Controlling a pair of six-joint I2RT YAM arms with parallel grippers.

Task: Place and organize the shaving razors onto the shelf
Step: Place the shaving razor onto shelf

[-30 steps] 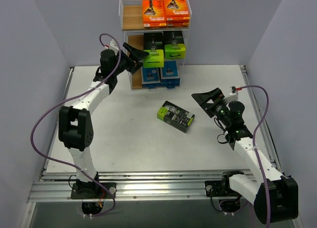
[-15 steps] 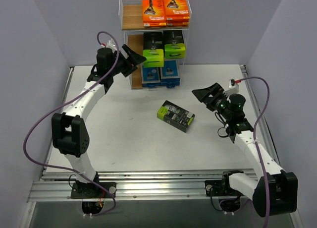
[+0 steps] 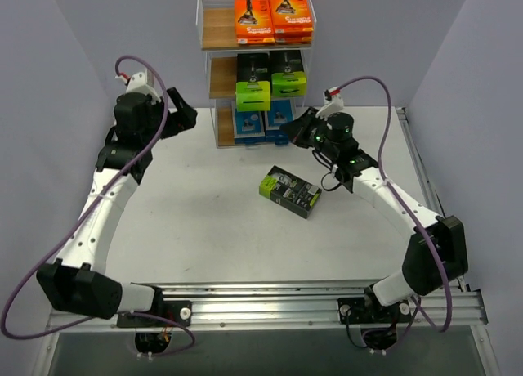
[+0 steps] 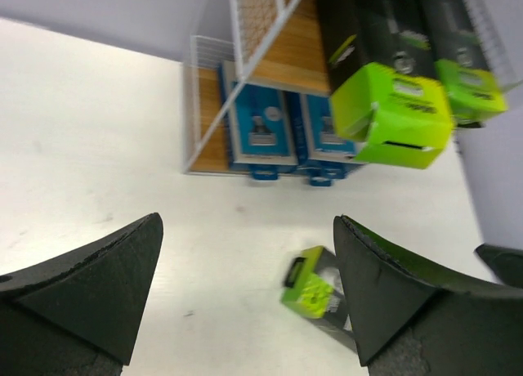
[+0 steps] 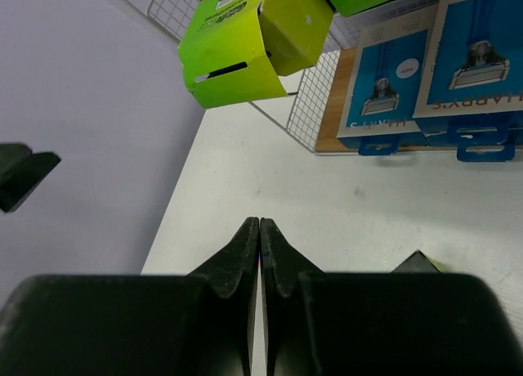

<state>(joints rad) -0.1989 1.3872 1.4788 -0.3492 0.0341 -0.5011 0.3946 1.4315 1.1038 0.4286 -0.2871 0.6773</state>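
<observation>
1. Right claw: sits at the centre of the overhead frame, just in front of the bottom tier of the shelf. In its wrist view the two black fingers are pressed flat together with nothing between them.
2. Left claw: sits at the upper left of the overhead frame, spread wide and empty. Its wrist view shows two matte, wedge-shaped pads well apart.
3. Loose pack: a flat black box with a lime end, lying skewed on the white surface at frame centre, apart from both claws. In the left wrist view it is blurred and partly covered by the right-hand pad.
4. Shelf: white wire frame with light wooden boards.
   - Top tier: orange packs on the right, with bare board to their left.
   - Middle tier: black-and-lime packs.
   - Bottom tier: blue-and-white packs.
5. Hard to make out: I cannot count the packs behind or beneath the front ones. The print is unreadable from overhead. Both wrist views cut off the top tier.
</observation>
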